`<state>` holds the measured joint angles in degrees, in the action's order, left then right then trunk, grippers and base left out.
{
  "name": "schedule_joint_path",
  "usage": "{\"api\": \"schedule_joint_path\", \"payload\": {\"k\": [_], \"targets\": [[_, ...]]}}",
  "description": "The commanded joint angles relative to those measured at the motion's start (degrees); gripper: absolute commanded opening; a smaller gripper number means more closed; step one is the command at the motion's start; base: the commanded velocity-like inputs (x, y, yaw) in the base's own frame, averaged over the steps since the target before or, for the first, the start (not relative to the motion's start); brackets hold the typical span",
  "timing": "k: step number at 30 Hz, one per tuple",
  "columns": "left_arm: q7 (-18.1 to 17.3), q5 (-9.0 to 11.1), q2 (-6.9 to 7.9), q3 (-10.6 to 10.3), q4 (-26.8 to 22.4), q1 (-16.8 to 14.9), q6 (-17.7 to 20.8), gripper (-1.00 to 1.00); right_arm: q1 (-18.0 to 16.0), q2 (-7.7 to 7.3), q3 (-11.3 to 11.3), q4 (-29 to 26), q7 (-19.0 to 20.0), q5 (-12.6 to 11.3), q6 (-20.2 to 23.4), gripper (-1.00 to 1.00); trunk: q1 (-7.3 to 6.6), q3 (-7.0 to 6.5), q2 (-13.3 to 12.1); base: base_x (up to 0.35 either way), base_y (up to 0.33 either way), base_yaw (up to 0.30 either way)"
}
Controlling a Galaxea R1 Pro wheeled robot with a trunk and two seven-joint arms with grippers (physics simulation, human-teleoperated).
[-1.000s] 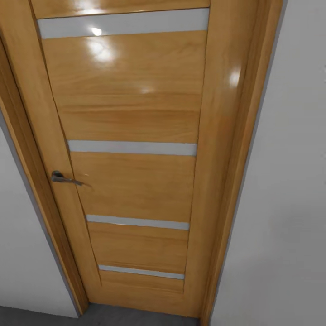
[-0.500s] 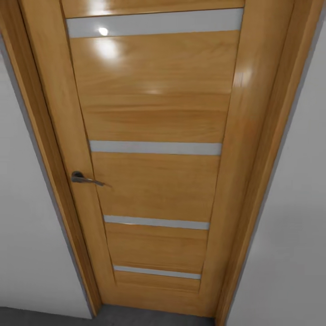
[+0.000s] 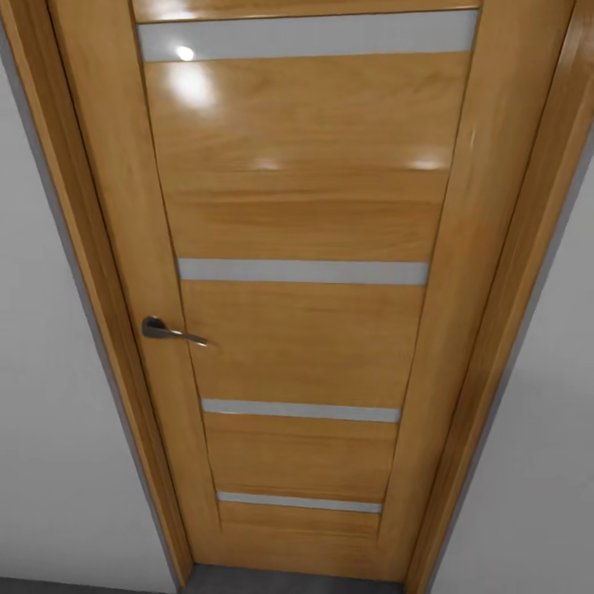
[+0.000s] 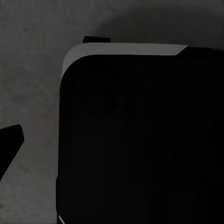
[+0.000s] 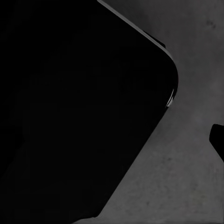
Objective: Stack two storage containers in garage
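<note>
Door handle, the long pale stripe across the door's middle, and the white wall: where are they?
Door handle [image 3: 172,331], head view, on its metal lever.
Pale stripe [image 3: 303,271], head view, mid-length.
White wall [image 3: 58,429], head view, left of the frame.

honey-orange wood-grain door [image 3: 305,330] with pale grey stripes, grey metal handle [image 3: 169,331], white walls [image 3: 58,429], mottled dark grey floor [image 4: 28,70].

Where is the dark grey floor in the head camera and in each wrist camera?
Head view: the floor is a thin strip at the bottom edge, at the foot of the wooden door.
Left wrist view: mottled grey floor beside the dark rounded body.
Right wrist view: floor beside the same kind of dark body.
Shared landmark: that dark body, in both wrist views.
</note>
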<state>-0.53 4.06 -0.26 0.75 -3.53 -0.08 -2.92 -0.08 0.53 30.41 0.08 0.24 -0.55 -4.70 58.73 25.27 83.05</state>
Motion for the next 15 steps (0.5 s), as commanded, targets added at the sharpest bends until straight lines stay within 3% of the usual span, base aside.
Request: {"api": "schedule_joint_path", "payload": {"k": [1, 5, 15], "targets": [[-0.03, 0.42, -0.01, 0.05, 0.02, -0.01, -0.16, 1.0, -0.01, -0.03, 0.09, 0.01, 0.02, -0.06, -0.17, 1.0, 0.0, 0.04, 0.02, 0.008, 0.01, -0.202], [-0.02, 0.42, -0.01, 0.04, 0.02, -0.01, -0.16, 1.0, -0.01, -0.03, 0.09, 0.01, 0.02, -0.06, -0.18, 1.0, 0.0, 0.04, 0.02, 0.004, 0.005, -0.175], [-0.07, 0.42, -0.01, 0.06, 0.02, -0.01, -0.16, 1.0, -0.01, -0.01, 0.09, 0.01, 0.02, -0.06, -0.14, 1.0, 0.0, 0.04, 0.02, 0.0, 0.0, -0.018]]}}
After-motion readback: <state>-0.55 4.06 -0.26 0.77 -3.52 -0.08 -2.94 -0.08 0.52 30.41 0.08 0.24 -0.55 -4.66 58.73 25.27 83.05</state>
